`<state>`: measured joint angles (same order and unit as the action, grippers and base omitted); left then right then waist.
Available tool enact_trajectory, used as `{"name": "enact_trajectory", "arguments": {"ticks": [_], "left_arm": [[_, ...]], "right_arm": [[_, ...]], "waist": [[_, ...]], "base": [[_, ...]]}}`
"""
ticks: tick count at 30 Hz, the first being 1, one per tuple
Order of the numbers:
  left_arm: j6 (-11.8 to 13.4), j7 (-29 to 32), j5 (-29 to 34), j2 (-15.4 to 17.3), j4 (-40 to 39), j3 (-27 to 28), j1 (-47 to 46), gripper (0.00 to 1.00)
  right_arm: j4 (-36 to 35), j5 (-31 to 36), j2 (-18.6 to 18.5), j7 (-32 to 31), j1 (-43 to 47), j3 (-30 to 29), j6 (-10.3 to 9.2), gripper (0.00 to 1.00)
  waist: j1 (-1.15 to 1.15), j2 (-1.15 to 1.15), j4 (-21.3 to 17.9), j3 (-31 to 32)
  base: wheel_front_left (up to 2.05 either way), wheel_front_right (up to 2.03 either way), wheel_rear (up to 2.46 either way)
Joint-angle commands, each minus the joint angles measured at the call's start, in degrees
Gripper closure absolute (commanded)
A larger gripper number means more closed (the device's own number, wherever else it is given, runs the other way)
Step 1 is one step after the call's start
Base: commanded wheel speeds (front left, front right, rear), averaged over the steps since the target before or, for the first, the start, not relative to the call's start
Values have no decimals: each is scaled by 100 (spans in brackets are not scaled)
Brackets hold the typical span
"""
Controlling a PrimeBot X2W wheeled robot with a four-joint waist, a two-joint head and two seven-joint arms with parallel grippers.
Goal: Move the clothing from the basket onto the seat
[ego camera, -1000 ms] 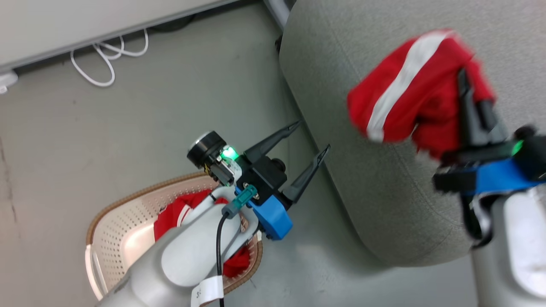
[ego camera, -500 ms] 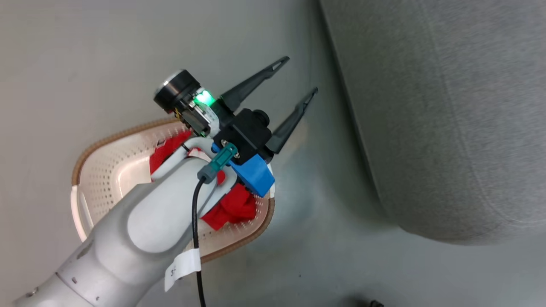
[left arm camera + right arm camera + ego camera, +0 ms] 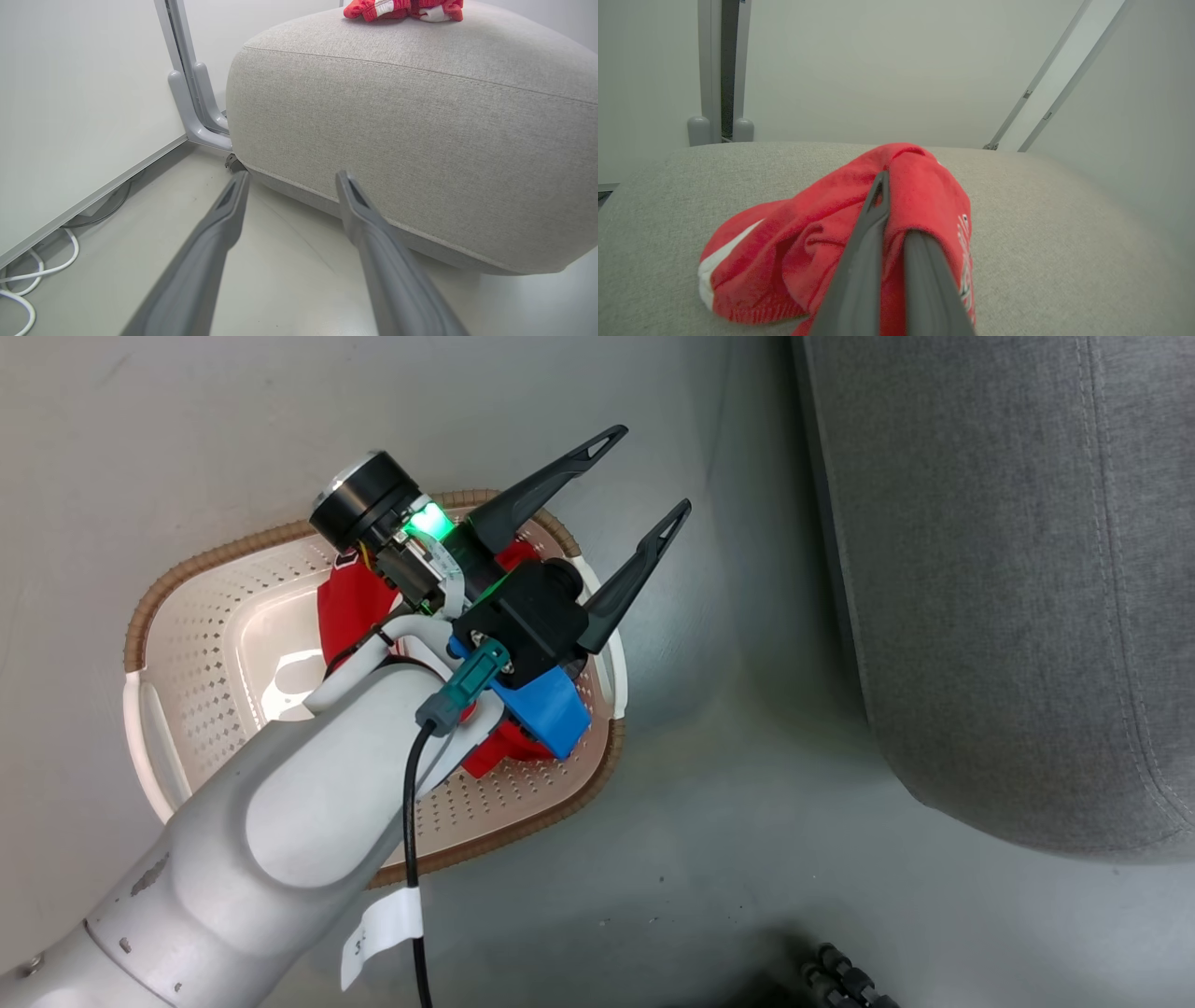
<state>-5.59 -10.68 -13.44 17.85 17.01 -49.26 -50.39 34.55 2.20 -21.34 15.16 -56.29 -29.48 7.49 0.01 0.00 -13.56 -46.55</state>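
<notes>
In the head view the cream basket (image 3: pixel 201 709) stands on the floor at the left, with a red garment (image 3: pixel 347 602) inside it, partly hidden under my left arm. My left gripper (image 3: pixel 647 471) hangs open over the basket's right rim, fingers pointing toward the grey seat (image 3: pixel 1008 569). The left wrist view shows that left gripper (image 3: pixel 292 177) open and holding nothing, low before the seat's side (image 3: pixel 420 116), with a red and white garment (image 3: pixel 402 8) lying on top. My right gripper (image 3: pixel 896 205) is shut on a red garment (image 3: pixel 784 242) that rests on the seat (image 3: pixel 1064 233).
A grey metal post (image 3: pixel 191 93) and a white wall panel stand left of the seat, with white cables (image 3: pixel 18 280) on the floor below. A dark object (image 3: pixel 840 980) lies at the bottom edge of the head view. Bare floor runs between basket and seat.
The head camera has swung down and left, so the whole basket shows and the right gripper with its red garment has left that view. The left gripper stays open.
</notes>
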Motion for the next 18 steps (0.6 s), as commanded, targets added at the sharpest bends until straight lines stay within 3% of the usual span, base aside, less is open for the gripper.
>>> {"name": "enact_trajectory", "arguments": {"ticks": [1,6,7,8,18], "left_arm": [[28,16,22,18,-37,-14,-75,0],[54,1,-7,14,-50,-44,-46,0],[56,-7,-21,14,-44,-45,-39,0],[56,-21,-39,17,-34,-46,-33,0],[165,-299,-202,-171,215,9,181,0]], "right_arm": [[249,62,73,-1,28,26,0,100],[593,21,213,-1,279,49,0,98],[567,-42,242,-1,322,14,0,40],[526,-77,277,-1,375,14,1,0],[-403,-83,506,-1,1421,78,0,0]], "waist": [[-1,0,6,-22],[-1,0,-14,-11],[-1,0,-23,4],[-1,0,-33,27],[-1,0,-11,624]], "base": [[0,0,0],[0,0,0],[0,0,0],[0,0,0],[0,0,0]]}}
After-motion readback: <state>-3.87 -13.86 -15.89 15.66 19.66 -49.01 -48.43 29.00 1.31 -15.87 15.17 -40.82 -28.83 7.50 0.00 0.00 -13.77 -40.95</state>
